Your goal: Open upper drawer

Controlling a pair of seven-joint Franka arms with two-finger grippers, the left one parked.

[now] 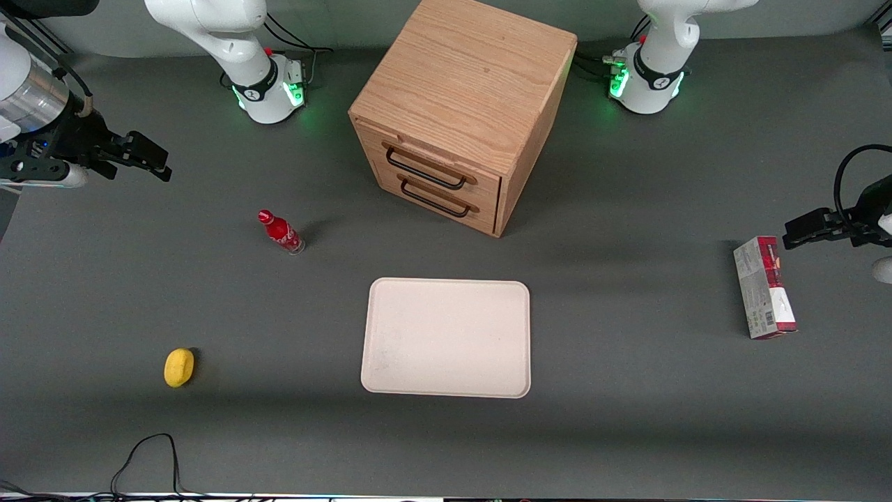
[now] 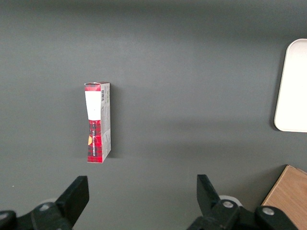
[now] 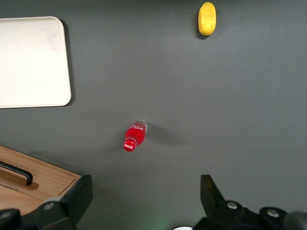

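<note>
The light oak cabinet stands at the table's middle, farther from the front camera than the tray. The upper drawer is shut, its long black wire handle just above the lower drawer's handle. My right gripper is open and empty. It hangs high above the table toward the working arm's end, well apart from the cabinet. In the right wrist view my gripper is open over bare table, with a corner of the cabinet and one black handle beside one finger.
A red bottle stands between my gripper and the cabinet. A yellow fruit lies nearer the front camera. A white tray lies in front of the drawers. A red and grey box lies toward the parked arm's end.
</note>
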